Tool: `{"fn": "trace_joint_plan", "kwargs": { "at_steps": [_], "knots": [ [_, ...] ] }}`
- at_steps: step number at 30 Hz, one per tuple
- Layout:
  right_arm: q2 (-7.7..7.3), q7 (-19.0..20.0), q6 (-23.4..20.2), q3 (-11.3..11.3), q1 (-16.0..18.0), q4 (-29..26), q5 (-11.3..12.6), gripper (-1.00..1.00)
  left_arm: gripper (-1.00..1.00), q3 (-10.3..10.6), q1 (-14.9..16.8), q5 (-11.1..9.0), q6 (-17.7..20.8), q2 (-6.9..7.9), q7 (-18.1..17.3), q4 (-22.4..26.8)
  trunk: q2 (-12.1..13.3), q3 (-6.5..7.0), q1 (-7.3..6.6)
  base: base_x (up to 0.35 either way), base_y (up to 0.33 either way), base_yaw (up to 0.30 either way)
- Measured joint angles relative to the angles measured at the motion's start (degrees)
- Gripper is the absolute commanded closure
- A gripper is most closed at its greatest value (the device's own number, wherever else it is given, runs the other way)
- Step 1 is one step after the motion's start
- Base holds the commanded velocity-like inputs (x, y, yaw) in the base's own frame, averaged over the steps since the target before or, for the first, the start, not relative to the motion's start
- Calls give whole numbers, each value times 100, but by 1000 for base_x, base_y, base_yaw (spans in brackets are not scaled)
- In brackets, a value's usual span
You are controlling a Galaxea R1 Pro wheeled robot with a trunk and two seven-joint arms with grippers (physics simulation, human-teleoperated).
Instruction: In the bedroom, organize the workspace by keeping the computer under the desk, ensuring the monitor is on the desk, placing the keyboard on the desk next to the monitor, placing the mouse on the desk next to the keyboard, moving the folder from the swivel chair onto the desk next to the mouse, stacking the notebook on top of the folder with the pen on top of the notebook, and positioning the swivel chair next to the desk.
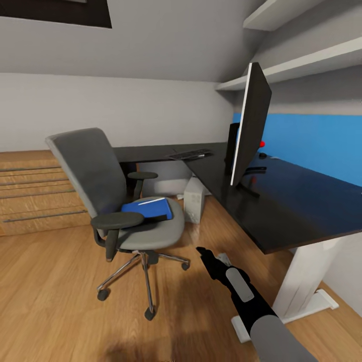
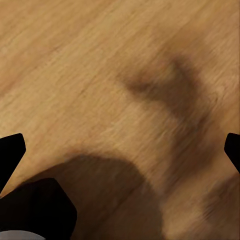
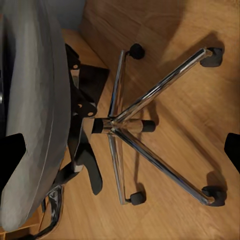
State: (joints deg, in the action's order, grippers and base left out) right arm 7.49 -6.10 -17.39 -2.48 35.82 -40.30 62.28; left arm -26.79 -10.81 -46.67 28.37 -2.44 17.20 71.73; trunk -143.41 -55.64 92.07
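right gripper hangs low over bare wood floor between the swivel chair and the desk edge, fingers spread, holding nothing. left gripper fingers spread wide over floor. folder lies flat on the chair seat, near its front edge. monitor stands upright on the desk; keyboard lies further back. computer sits under the desk. open floor in front of the chair base.

- Walls: light grey, bright blue behind the desk.
- Floor: light wood planks.
- White wall shelves: upper right.
- Wooden drawer unit: against far wall, left.
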Motion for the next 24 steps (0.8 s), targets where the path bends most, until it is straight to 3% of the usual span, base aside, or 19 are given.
{"fn": "trace_joint_plan", "kwargs": {
  "at_steps": [10,24],
  "knots": [
    [0,15,6,4,17,-40,-1,-100,-100,-4,0,15,0,1,4,-4,0,-74,-1,32,23,-65],
    [-1,18,118,4,20,-67,0,-100,-100,-5,0,25,0,2,13,-2,0,-89,-3,205,174,-8]
  ]
}}
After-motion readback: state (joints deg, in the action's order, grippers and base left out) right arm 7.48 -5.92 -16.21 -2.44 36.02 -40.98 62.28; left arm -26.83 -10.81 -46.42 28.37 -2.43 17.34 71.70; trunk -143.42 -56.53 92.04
